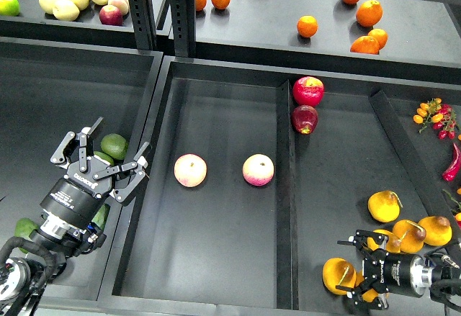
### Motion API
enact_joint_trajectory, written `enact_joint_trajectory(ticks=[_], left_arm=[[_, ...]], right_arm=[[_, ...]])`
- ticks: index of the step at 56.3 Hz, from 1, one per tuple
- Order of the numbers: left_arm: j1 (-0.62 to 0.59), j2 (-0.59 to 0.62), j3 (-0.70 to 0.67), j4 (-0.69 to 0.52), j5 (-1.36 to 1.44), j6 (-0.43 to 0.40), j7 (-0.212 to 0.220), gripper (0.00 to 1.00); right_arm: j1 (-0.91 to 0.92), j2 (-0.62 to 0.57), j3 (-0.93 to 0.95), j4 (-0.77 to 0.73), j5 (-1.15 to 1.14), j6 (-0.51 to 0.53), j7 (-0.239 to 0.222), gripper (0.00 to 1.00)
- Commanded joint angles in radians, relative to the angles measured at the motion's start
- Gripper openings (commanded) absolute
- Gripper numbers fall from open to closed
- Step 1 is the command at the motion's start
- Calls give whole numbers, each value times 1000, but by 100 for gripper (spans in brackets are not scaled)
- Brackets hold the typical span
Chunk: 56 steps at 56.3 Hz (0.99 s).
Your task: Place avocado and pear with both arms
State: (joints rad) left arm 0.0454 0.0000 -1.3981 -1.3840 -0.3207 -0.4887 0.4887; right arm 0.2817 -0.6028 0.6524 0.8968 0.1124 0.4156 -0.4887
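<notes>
The right tool (358, 271) is spread wide at the pear (337, 276), low at five o'clock; bumping it could roll it away. The left tool (103, 155), also wide, hovers tilted toward one o'clock over the avocado (103, 159), risking grabbing the rounder avocado (114, 145) beyond.

Orange-yellow stemmed pear (337, 276) on the tray floor; dark green avocado (101, 159) mostly hidden.
</notes>
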Motion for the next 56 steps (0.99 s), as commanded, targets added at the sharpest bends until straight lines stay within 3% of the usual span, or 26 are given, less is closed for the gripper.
enact_joint_trajectory(ticks=[1, 21, 33, 47, 56], left_arm=[[1, 0, 7, 0, 0, 0, 0, 99], [1, 0, 14, -1, 0, 0, 0, 99], [2, 0, 14, 0, 0, 0, 0, 99], [-1, 0, 10, 5, 11, 0, 0, 99], [-16, 0, 4, 16, 38, 0, 0, 99]], right_arm=[[1, 0, 32, 28, 23, -1, 0, 99], [1, 57, 154, 99, 110, -4, 0, 99], [1, 234, 354, 114, 125, -17, 0, 99], [16, 437, 608, 113, 122, -205, 0, 99], [22, 603, 809, 113, 82, -235, 0, 99]])
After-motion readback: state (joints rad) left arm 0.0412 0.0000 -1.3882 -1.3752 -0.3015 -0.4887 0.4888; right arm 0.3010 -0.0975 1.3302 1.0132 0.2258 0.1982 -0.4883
